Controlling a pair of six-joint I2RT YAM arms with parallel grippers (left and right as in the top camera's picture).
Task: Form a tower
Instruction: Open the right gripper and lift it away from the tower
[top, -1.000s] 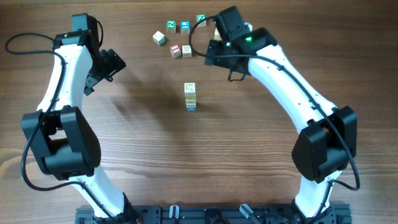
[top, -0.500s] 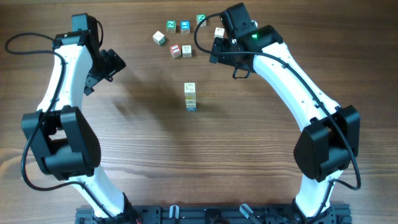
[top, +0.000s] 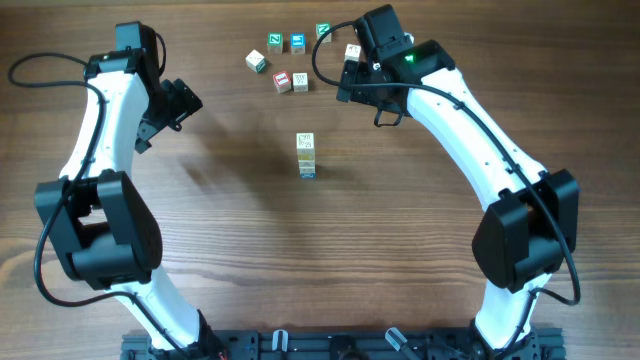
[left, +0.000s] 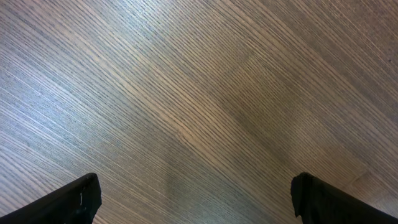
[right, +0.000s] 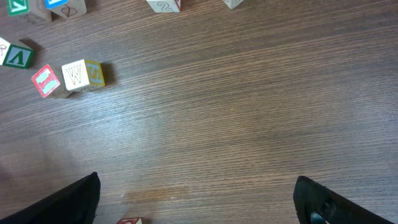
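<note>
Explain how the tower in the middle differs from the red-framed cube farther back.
The tower is several cubes stacked one wide; the red-framed cube is a single cube on the table. The tower stands alone in the middle; the red-framed cube sits beside a W cube among loose ones. Both are pale wood with coloured marks.

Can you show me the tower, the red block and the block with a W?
tower (top: 307, 155): overhead view, middle of the stack.
red block (right: 46, 81): right wrist view, its red-edged top face.
W block (right: 76, 74): right wrist view, the face with the W.
</note>
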